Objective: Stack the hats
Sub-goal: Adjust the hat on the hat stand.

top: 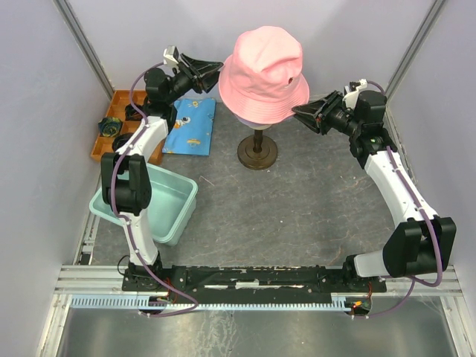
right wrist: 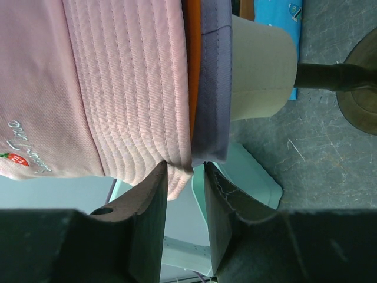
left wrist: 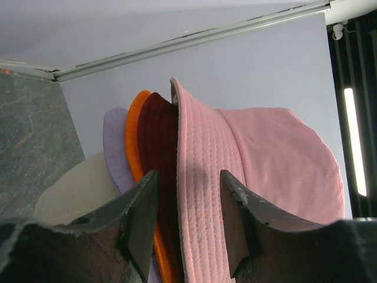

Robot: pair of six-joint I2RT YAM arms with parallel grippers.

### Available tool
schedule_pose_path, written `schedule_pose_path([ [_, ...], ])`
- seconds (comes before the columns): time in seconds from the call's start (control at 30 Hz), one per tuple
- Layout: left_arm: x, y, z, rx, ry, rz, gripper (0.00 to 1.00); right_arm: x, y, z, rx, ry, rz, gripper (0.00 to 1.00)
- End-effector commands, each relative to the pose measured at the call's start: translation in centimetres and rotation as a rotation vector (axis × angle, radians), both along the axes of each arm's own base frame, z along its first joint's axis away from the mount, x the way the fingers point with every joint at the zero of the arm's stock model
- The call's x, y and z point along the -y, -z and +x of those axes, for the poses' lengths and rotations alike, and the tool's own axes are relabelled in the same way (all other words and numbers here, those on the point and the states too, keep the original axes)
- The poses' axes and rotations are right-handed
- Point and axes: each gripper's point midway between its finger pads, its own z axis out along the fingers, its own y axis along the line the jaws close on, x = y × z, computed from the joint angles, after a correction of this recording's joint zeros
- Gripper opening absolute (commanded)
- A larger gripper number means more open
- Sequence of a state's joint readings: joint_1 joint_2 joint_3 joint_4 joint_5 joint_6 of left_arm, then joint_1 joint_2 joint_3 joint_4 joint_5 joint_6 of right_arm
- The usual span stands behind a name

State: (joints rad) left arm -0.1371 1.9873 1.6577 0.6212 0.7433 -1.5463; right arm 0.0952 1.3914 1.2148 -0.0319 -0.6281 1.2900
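The pink hat (top: pixel 264 71) is soft matt cloth, and its brim is ribbed with rows of stitching. The lavender hat (right wrist: pixel 213 88) is a smoother cloth. The mannequin head (right wrist: pixel 262 68) looks smooth and matt. The table (top: pixel 312 208) is grey, mottled and scratched. The basin (top: pixel 181 216) is smooth plastic.

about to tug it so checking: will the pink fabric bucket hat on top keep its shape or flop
Probably floppy: the pink fabric bucket hat has a stitched brim that bends at its edge. It may drag the orange fabric hat and lavender fabric hat, since their brims nest tightly beneath. A sideways pull could tip the narrow-stemmed dark stand.
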Motion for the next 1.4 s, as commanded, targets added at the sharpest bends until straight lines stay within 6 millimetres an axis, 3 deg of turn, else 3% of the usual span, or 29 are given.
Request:
schedule_pose_path([
  [0.0, 0.2, -2.8, -1.0, 0.110, 0.020, 0.005, 0.52, 0.3, -1.5, 0.5, 0.047, 0.012, 0.012, 0.38],
  [0.4, 1.5, -4.3, -1.4, 0.141, 0.059, -0.052, 0.52, 0.3, -1.5, 0.5, 0.044, 0.011, 0.011, 0.38],
  [0.57, 1.9, -3.9, -1.6, 0.136, 0.078, -0.044, 0.52, 0.3, -1.6, 0.5, 0.044, 0.013, 0.013, 0.38],
  [0.7, 1.9, -3.3, -1.5, 0.120, 0.075, -0.044, 0.43, 0.4, -1.7, 0.6, 0.044, 0.012, 0.014, 0.38],
  [0.93, 1.9, -3.0, -1.3, 0.108, 0.058, -0.068, 0.04, 0.4, -1.6, 0.4, 0.039, 0.013, 0.012, 0.37],
  [1.13, 1.7, -1.6, -1.0, 0.082, 0.040, -0.069, 0.03, 0.5, -1.6, 0.3, 0.045, 0.017, 0.012, 0.26],
  [1.37, 1.8, 1.0, -1.0, 0.034, 0.039, -0.056, 0.03, 0.8, -2.3, 0.2, 0.068, 0.029, 0.026, 0.30],
])
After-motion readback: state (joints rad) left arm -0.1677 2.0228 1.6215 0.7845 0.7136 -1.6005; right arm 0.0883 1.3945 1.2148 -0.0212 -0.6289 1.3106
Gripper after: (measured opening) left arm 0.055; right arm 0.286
